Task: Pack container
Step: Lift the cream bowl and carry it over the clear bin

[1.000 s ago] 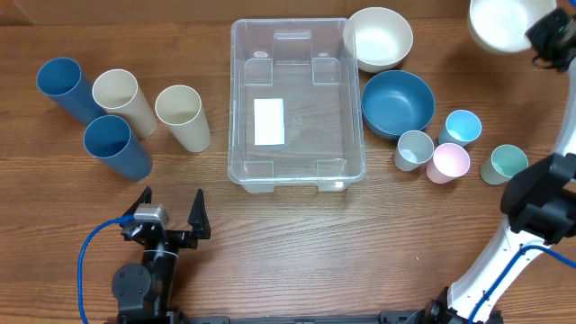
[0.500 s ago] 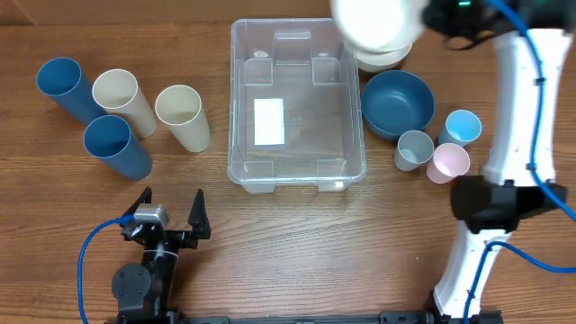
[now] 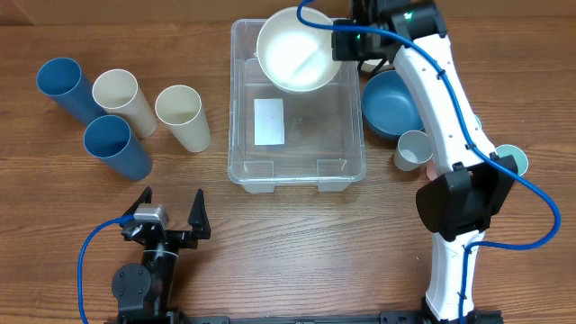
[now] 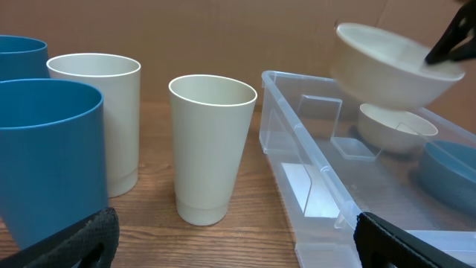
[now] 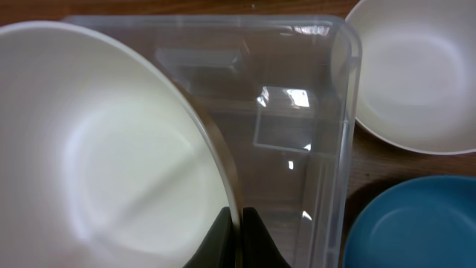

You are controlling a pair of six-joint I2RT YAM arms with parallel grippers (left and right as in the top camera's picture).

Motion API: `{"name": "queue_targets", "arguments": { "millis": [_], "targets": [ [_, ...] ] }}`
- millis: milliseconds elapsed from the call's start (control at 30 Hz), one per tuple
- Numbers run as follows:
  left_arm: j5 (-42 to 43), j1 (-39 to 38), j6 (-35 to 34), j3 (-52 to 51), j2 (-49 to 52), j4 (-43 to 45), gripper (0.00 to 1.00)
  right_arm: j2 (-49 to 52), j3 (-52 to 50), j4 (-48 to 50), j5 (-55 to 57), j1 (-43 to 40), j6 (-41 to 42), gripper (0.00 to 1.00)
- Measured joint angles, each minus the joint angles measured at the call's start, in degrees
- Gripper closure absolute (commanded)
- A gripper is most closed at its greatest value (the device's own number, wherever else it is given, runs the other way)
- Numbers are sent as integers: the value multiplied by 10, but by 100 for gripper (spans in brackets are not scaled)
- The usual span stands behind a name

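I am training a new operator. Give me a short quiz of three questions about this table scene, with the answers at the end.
1. True or false: the white bowl in the right gripper rests on the floor of the container.
2. What lies inside the container now? A: only a white label. B: a blue bowl. C: a tall cup.
3. How many tall cups stand to the left of the container in the overhead view?

Key: 1 false, it hangs above the rim. 2 A. 3 four.

Bowl [image 3: 299, 49] over far end of container [image 3: 236, 135], tall cups [image 3: 183, 115] left, small cups [image 3: 414, 148] right
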Motion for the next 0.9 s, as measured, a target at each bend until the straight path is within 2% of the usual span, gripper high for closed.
{"name": "queue_targets", "arguments": {
  "millis": [200,433,667,700,733,800,900],
  "targets": [
    [0,0,0,0,0,0,0,0,-129,135,1,0,-1,96],
    [0,0,0,0,0,0,0,0,-199,234,-1,0,-1,96],
    [0,0,0,0,0,0,0,0,-232,287,-1,0,-1,96],
    [0,0,0,0,0,0,0,0,-235,287,0,0,-1,95],
    [0,0,0,0,0,0,0,0,-237,287,0,0,-1,81],
    [0,0,0,0,0,0,0,0,-238,288,-1,0,0,67],
    [0,0,0,0,0,0,0,0,-238,293,-7,1,0,65]
  ]
}}
